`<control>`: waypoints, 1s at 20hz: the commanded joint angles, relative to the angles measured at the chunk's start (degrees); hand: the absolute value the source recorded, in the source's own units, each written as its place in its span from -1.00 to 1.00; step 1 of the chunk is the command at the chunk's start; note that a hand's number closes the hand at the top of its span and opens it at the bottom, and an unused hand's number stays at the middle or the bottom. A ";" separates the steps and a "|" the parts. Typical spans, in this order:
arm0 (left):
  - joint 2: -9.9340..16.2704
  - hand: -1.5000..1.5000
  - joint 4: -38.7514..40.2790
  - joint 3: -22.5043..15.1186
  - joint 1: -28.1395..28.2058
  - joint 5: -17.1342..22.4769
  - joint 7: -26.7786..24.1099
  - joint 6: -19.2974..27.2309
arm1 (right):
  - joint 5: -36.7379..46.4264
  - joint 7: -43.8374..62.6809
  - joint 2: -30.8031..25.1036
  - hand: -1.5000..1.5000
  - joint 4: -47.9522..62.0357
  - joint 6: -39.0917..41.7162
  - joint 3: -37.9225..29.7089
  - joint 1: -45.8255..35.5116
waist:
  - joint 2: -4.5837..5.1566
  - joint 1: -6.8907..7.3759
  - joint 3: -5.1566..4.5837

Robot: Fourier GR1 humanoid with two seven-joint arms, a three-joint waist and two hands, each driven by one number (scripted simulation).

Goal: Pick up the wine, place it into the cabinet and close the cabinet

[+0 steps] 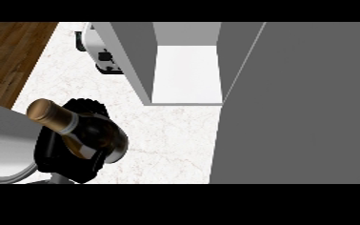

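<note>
Holding the wine (77,133) above the counter (169,133), the left hand (67,159) has its black fingers curled round the dark body of the bottle, which tilts with its gold-foiled neck toward the upper left of the head view. The bottle sits at the lower left, well apart from the cabinet (186,76), whose interior shows as a pale shelf between two grey walls near the top centre. A broad grey panel on the right looks like the cabinet's open door (288,105), though from this steep angle that is hard to confirm. The right hand does not show.

By my reading the pick is done and the carry is in hand: the wine is lifted but not yet inside. The next move calls for bringing the bottle up and to the right, into the opening between the walls, without clipping the near left wall, then setting it on the shelf before the door can be swung shut. A small appliance (105,57) stands left of the cabinet, out of that path.
</note>
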 commanded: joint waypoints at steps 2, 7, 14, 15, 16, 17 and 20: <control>-2.82 1.00 -7.41 -5.09 -3.73 -2.42 10.37 5.06 | -3.51 6.55 -0.90 -1.00 -7.14 -1.13 -0.88 -1.49 | -0.03 -0.24 -0.02; -6.94 1.00 -8.05 -8.40 -9.32 -3.80 14.63 7.91 | -3.22 2.40 -0.18 -1.00 -6.32 0.55 -0.10 3.16 | 0.05 -0.44 -0.02; -7.52 1.00 -3.01 -16.70 -15.38 -5.22 13.38 19.53 | -2.96 1.95 0.78 -1.00 -6.99 0.67 0.91 3.90 | 0.10 -0.60 -0.03; -7.53 1.00 -5.84 -14.77 -18.18 -4.96 18.56 20.55 | -3.53 0.06 0.51 -1.00 -5.66 1.35 -0.18 3.49 | 0.08 -0.45 -0.02; -7.53 1.00 -2.99 -19.80 -19.06 -4.38 16.09 25.15 | 0.37 -2.24 2.08 -1.00 -3.65 0.69 2.89 3.58 | 0.11 -0.58 -0.02; -7.54 1.00 -0.77 -16.52 -23.01 -3.36 18.04 24.51 | -1.56 1.83 1.65 -1.00 -6.60 -0.50 1.77 3.05 | 0.11 -0.72 -0.03; -7.55 1.00 -0.55 -22.19 -26.69 -6.17 18.74 32.81 | -4.36 -0.34 0.03 -1.00 -4.50 2.05 -1.71 2.37 | 0.10 -0.77 -0.01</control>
